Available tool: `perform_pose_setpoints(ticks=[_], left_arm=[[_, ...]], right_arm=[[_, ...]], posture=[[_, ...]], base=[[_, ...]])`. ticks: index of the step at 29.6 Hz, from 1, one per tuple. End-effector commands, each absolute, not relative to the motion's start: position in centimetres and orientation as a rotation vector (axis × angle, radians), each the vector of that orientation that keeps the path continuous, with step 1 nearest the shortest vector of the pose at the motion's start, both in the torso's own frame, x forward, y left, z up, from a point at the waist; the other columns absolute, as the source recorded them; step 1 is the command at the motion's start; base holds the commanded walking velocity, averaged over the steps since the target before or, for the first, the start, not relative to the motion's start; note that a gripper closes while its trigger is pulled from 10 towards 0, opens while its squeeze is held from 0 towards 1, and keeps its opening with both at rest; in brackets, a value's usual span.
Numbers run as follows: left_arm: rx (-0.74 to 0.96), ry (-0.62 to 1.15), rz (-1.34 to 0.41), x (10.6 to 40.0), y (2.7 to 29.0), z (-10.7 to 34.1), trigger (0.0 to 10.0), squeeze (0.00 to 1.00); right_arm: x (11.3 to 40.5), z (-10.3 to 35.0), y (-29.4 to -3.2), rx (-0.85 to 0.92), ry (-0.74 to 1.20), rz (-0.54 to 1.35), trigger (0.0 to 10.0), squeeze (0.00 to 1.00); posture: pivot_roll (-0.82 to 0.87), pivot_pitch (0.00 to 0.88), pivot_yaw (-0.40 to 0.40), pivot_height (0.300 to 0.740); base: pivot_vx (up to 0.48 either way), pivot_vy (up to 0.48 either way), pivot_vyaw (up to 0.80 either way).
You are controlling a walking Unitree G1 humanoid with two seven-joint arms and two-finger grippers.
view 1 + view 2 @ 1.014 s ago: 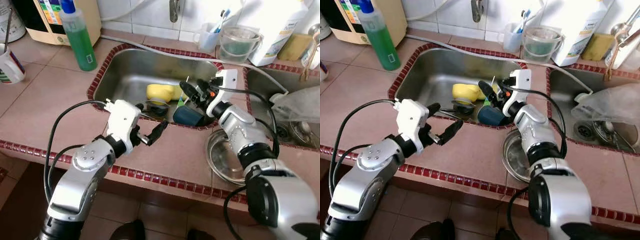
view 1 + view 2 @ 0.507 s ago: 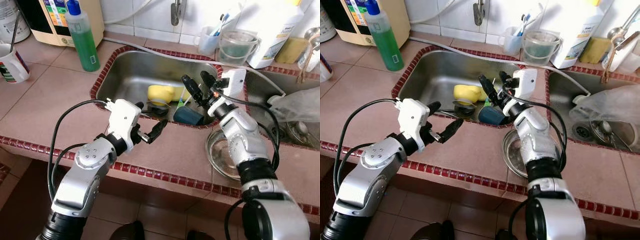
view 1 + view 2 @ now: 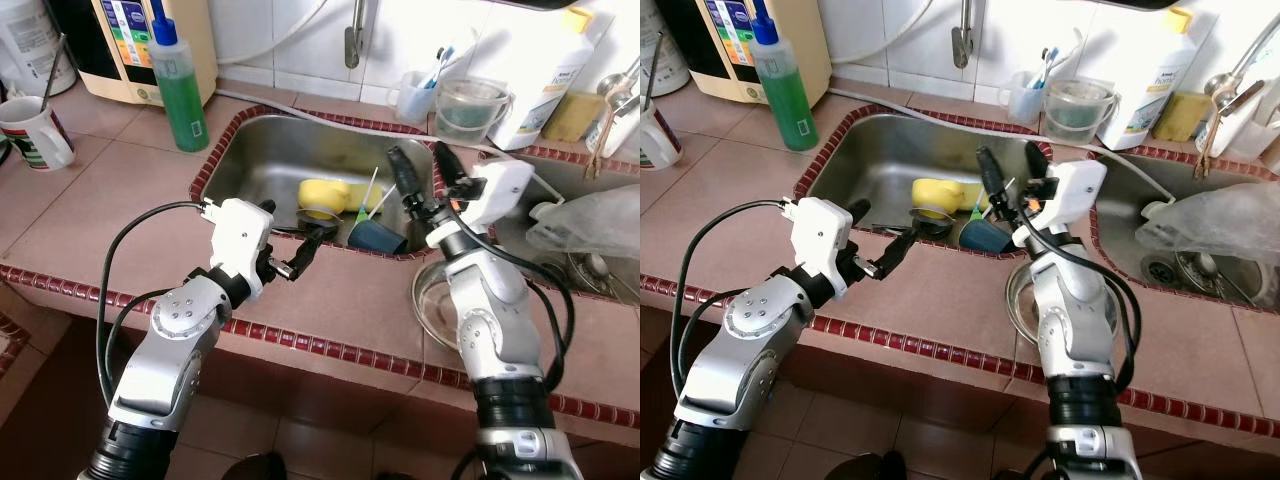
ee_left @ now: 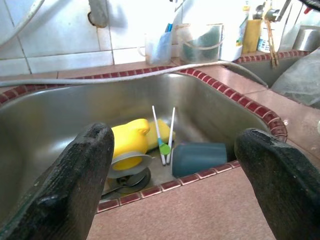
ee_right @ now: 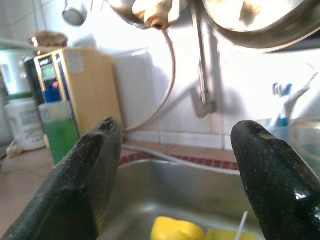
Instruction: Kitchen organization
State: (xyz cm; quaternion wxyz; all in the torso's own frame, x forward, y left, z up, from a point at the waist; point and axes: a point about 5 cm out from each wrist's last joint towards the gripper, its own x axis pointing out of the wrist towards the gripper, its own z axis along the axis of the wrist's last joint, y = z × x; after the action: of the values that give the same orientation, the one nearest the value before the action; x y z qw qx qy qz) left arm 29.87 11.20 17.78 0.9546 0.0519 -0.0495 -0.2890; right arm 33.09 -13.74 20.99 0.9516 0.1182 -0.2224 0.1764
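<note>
A steel sink point(image 3: 262, 155) holds a yellow sponge point(image 3: 325, 192), a dark blue cup point(image 3: 378, 236) lying on its side, two white sticks point(image 4: 162, 135) with a green tip, and a small metal strainer point(image 4: 131, 162). My left gripper point(image 3: 290, 235) hovers open over the sink's front rim, pointing at these items, nothing between its fingers. My right gripper point(image 3: 422, 170) is open and raised above the sink's right edge, above the blue cup and apart from it. A steel bowl point(image 3: 428, 300) sits on the counter, partly hidden behind my right arm.
A green soap bottle point(image 3: 180, 85) and a beige appliance point(image 3: 120, 40) stand at the back left, a mug point(image 3: 35, 130) further left. Behind the sink are a toothbrush cup point(image 3: 415, 95), a clear tub point(image 3: 470, 105) and a white bottle point(image 3: 545, 80). A plastic bag point(image 3: 590, 215) covers the right basin.
My right gripper has lifted up and back from the blue cup to above the sink's right edge. The camera has pulled back. The left gripper stays over the rim.
</note>
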Motion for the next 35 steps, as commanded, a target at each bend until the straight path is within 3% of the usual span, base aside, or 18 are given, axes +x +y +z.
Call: perform_pose_setpoints(ticks=[1,15,35], left_arm=[[0.110,-0.117,-0.579,30.1,11.1,18.1,10.0,0.00],[0.092,-0.139,-0.529,30.7,11.9,18.4,10.0,0.00],[0.085,-0.142,-0.510,30.9,12.3,18.5,10.0,0.00]], right_arm=[[32.4,21.4,-13.8,0.216,-0.476,0.339,10.0,0.00],[29.8,19.8,-12.5,0.032,-0.462,0.220,10.0,0.00],[29.8,19.5,-12.2,0.010,-0.445,0.215,10.0,0.00]], posture=[[-0.02,0.067,0.001,0.740],[-0.03,0.072,0.011,0.740],[-0.02,0.070,0.009,0.740]], base=[[0.000,0.000,0.00],[0.000,0.000,0.00],[0.000,-0.383,0.00]])
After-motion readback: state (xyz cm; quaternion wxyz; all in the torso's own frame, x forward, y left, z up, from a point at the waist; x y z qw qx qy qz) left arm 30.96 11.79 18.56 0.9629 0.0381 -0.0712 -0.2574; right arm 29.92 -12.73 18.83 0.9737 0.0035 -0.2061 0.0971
